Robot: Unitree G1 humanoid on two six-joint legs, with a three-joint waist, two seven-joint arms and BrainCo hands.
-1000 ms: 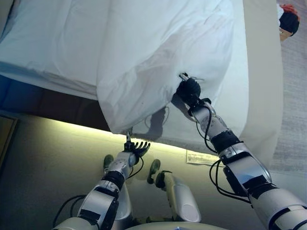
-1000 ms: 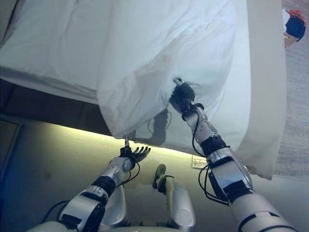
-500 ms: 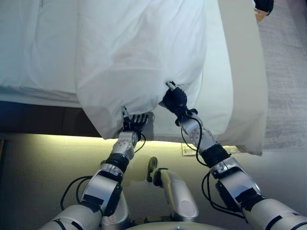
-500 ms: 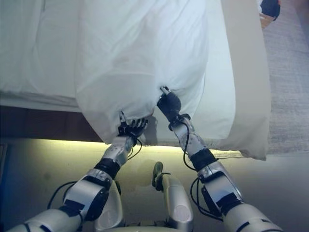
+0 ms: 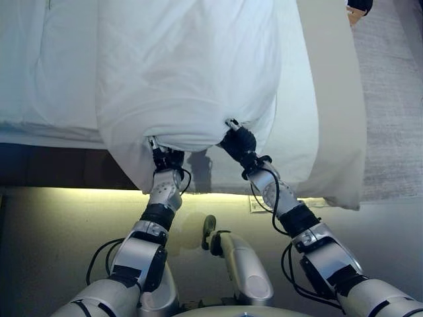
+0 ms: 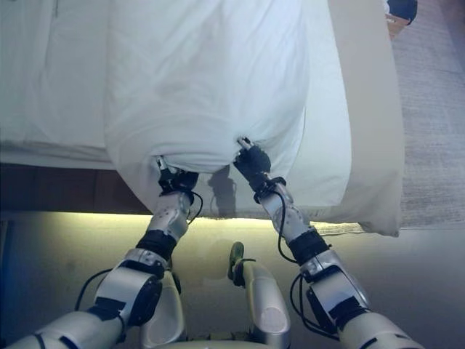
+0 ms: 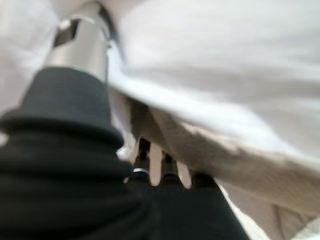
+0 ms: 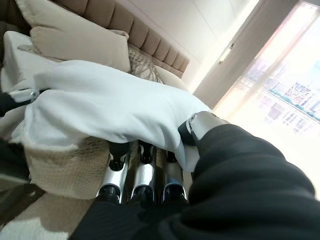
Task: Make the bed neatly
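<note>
Gripping the white duvet [image 5: 188,72] at its folded near edge: right hand only, fingers curled into cloth; left hand open there; duvet overhangs the bed [image 5: 330,105] foot.

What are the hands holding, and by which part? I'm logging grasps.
Only the right hand grips the white duvet along its near hanging edge at the bedside, fingers curled into the cloth; the left hand is open there.
</note>
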